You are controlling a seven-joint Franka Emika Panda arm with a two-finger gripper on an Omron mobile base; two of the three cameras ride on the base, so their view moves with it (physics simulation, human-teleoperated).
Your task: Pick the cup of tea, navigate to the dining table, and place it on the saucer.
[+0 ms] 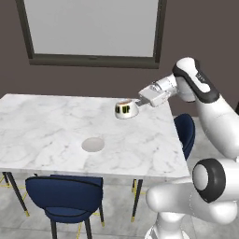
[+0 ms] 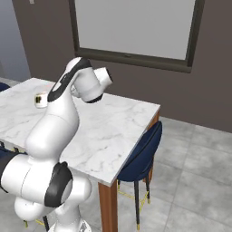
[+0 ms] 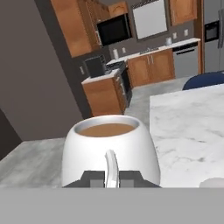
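Gripper point(image 1: 138, 101) is seen clamped narrow on the cup point(image 1: 125, 109) handle; in hand view the fingertips point(image 3: 92, 178) sit either side of the thin white handle, w/ brown tea visible inside. Cup is held upright above the table point(image 1: 42, 126), over its far right part, not resting on the marble. From the right base cam the cup point(image 2: 41, 99) is seen past the arm, over the table point(image 2: 113, 131). Saucer point(image 1: 93, 144) lies flat on the marble nearer the front edge, left of the cup and well apart from it. A blue chair point(image 1: 65, 196) is tucked at the near side, another point(image 1: 186, 130) at the right end. Behind, a window point(image 1: 93, 28) is set in the dark wall.
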